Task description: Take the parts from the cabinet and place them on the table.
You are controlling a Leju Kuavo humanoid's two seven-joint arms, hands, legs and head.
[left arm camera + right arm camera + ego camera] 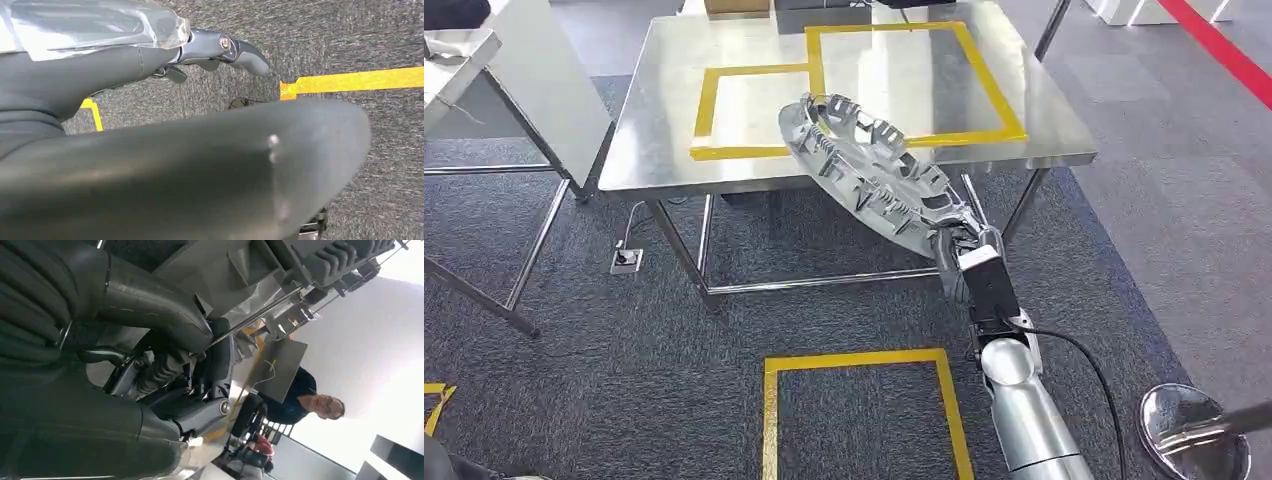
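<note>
A large silver-grey moulded part, ribbed and curved, hangs tilted over the front edge of the steel table. My right hand grips its near end from below, and the far end reaches over the yellow tape outlines on the tabletop. In the right wrist view the right hand has its fingers closed around the part. My left hand hangs over the grey carpet with its fingers stretched out, holding nothing.
A yellow tape square marks the carpet in front of the table. A second table stands at the left, and a floor socket lies by the table leg. A round shiny metal object sits at the lower right. A person sits beyond the table.
</note>
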